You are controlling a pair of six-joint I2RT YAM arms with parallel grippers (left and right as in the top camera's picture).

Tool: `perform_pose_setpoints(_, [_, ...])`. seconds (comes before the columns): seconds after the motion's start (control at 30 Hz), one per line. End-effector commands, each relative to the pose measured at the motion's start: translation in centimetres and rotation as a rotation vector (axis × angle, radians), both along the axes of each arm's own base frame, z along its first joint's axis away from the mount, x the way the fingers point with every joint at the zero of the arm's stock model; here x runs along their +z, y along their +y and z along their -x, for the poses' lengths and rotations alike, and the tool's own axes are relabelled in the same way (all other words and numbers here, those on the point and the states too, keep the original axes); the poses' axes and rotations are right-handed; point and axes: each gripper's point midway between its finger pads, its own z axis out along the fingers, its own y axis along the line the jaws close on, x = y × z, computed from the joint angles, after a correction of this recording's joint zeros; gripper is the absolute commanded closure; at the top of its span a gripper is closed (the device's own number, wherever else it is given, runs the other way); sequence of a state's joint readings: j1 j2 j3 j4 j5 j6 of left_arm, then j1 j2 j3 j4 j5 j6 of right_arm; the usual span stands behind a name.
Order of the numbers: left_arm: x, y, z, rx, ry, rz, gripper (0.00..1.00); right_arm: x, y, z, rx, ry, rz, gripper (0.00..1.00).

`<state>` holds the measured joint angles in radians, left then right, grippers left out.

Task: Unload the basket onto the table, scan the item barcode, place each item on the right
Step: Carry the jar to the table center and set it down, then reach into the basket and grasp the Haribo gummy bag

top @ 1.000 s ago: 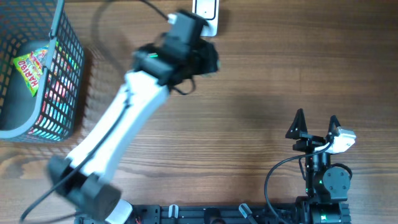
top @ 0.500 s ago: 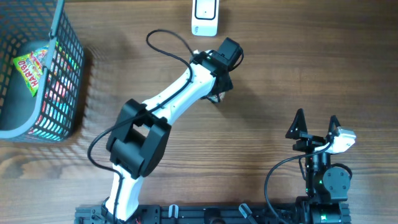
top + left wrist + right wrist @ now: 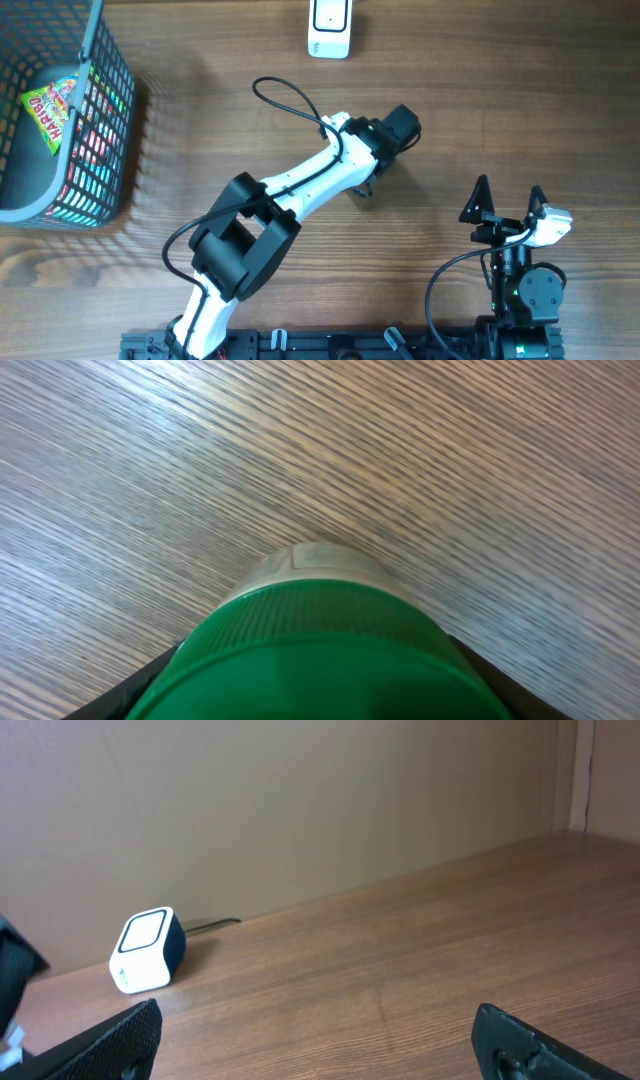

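Note:
The item, a container with a ribbed green cap [image 3: 318, 650] and a pale body past it, fills the bottom of the left wrist view. My left gripper [image 3: 320, 695] is opening around it, a black finger hugging each side of the cap, over bare wood. From overhead the left gripper [image 3: 398, 130] sits right of the table's middle and hides the item. The white barcode scanner [image 3: 329, 25] stands at the far edge, also visible from the right wrist as the scanner [image 3: 147, 952]. My right gripper [image 3: 508, 203] rests open at the near right, nothing between its fingertips [image 3: 110, 1038].
A dark wire basket [image 3: 95, 150] stands at the far left with a Haribo bag [image 3: 48, 112] inside. A black cable [image 3: 285, 95] loops off the left arm. A brown wall [image 3: 300, 800] backs the table behind the scanner.
The left arm has swung away from the scanner, moving right and toward the near side with the item. The right arm has not moved.

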<state>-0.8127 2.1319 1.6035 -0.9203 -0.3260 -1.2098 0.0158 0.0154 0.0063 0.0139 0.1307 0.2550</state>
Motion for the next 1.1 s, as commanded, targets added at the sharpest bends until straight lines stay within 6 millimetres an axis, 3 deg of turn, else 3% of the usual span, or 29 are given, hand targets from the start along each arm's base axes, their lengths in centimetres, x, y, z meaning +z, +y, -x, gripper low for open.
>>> perform_pose_setpoints(0.0, [-0.2,2.4,-0.1,0.031,-0.039,-0.105,0.00,0.1,0.2,0.0,0.016,-0.005,0.016,0.00])
perform_pose_setpoints(0.1, [2.3,2.5,-1.2,-0.053,-0.093,-0.129,0.00,0.1,0.2,0.0,0.016,-0.005,0.016,0.00])
perform_pose_setpoints(0.17, [5.6,1.9,-2.1,-0.124,-0.145,-0.117,0.00,0.1,0.2,0.0,0.016,-0.005,0.016,0.00])
perform_pose_setpoints(0.23, [10.7,1.8,-2.8,-0.166,-0.220,-0.107,0.00,0.1,0.2,0.0,0.016,-0.005,0.016,0.00])
perform_pose_setpoints(0.3, [17.3,3.2,-3.3,-0.161,-0.333,-0.118,0.00,0.1,0.2,0.0,0.016,-0.005,0.016,0.00])
perform_pose_setpoints(0.4, [27.6,8.1,-3.9,-0.093,-0.526,-0.161,0.00,0.1,0.2,0.0,0.016,-0.005,0.016,0.00])
perform_pose_setpoints(0.43, [29.7,9.5,-4.0,-0.074,-0.560,-0.161,0.00,0.1,0.2,0.0,0.016,-0.004,0.016,0.00])
perform_pose_setpoints(0.47, [33.0,12.4,-4.1,-0.036,-0.609,-0.150,0.00,0.1,0.2,0.0,0.016,-0.005,0.016,0.00])
perform_pose_setpoints(0.53, [36.3,17.2,-4.0,0.057,-0.652,-0.128,0.00,0.1,0.2,0.0,0.016,-0.005,0.016,0.00])
perform_pose_setpoints(0.6, [38.2,23.9,-3.6,0.209,-0.666,-0.092,0.00,0.1,0.2,0.0,0.016,-0.005,0.016,0.00])
perform_pose_setpoints(0.7, [37.1,32.8,-3.0,0.440,-0.609,0.000,0.00,0.1,0.2,0.0,0.016,-0.005,0.016,0.00])
perform_pose_setpoints(0.77, [34.8,37.3,-2.9,0.577,-0.543,0.089,0.00,0.1,0.2,0.0,0.016,-0.005,0.016,0.00])
perform_pose_setpoints(0.8, [32.5,40.7,-3.0,0.687,-0.496,0.161,0.00,0.1,0.2,0.0,0.016,-0.005,0.017,0.00])
perform_pose_setpoints(0.93, [25.7,46.5,-4.1,0.832,-0.363,0.256,0.00,0.1,0.2,0.0,0.016,-0.005,0.016,0.00])
perform_pose_setpoints(1.07, [19.4,49.7,-6.0,0.895,-0.258,0.249,0.00,0.1,0.2,0.0,0.016,-0.004,0.016,0.00])
